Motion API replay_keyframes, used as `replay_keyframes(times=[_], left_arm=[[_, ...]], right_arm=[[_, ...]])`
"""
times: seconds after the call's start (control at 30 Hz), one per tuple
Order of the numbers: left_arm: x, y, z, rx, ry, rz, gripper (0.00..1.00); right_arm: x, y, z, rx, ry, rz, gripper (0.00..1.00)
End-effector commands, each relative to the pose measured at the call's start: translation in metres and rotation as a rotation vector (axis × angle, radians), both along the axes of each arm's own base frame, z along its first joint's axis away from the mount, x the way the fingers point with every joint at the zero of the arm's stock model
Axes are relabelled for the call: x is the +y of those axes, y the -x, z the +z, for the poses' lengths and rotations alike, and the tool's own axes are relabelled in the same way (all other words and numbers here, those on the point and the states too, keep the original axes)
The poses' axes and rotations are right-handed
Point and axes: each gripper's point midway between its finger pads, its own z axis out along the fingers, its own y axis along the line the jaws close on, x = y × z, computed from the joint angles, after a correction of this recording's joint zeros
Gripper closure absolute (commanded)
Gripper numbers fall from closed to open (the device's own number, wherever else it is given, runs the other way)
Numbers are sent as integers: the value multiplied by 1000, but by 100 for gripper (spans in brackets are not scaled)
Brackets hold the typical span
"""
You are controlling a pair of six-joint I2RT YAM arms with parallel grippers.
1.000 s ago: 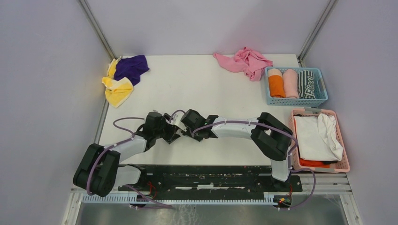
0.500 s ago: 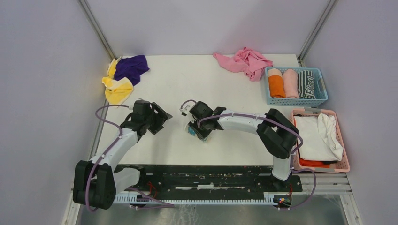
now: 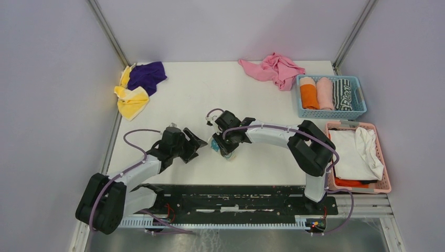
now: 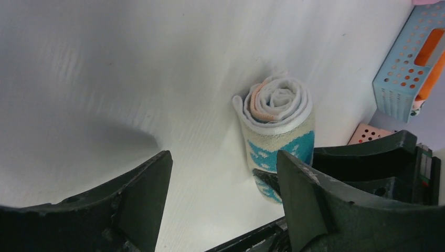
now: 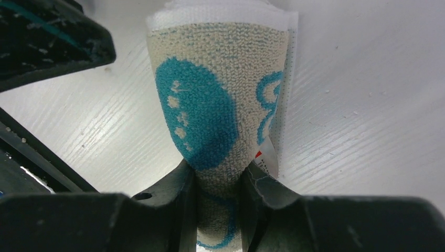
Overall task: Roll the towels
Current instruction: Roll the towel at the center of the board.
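Left gripper: jaws set wide apart with nothing between them. It sits low over the table, just left of the teal-and-white towel and apart from it.
Right gripper: both fingers are clamped on the teal-and-white towel. They squeeze its near end into a narrow waist.
Teal-and-white towel: rolled into a tight cylinder, lying on the table at front centre between the two grippers. The spiral end faces the left wrist camera. A small sewn tag shows beside one finger of the right gripper.
Pink basket: at the right edge of the table, near the front. It holds folded white fabric lying on an orange cloth.
Blue basket: directly behind the pink basket, at the right edge. It contains three rolls side by side: an orange roll on the left, a pink roll in the middle, and a striped roll on the right.
Yellow towel: unrolled and crumpled at the far left edge of the table, well apart from both grippers.
Purple towel: unrolled, just behind the yellow towel and touching it.
Pink cloth: crumpled at the far edge of the table, just beside the far left corner of the blue basket.
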Motion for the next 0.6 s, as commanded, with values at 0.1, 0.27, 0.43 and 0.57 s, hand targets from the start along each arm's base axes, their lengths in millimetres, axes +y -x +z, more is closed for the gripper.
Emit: replay_keyframes(times=[0.1,0.27,0.43,0.57], left_arm=[[-20,-34,22,-148,160,82,20],[-31,-38,19,-144,191,70,20],[-34,-42,6,-130,193,83,20],[-38,-46,-8,-104,190,81,22]], right_arm=[[-16,32,-39,158,74,-11,98],[-16,33,-41,166,75,-9,98],[-14,37,-43,182,60,-3,98],[-12,38,-42,187,51,5,98]])
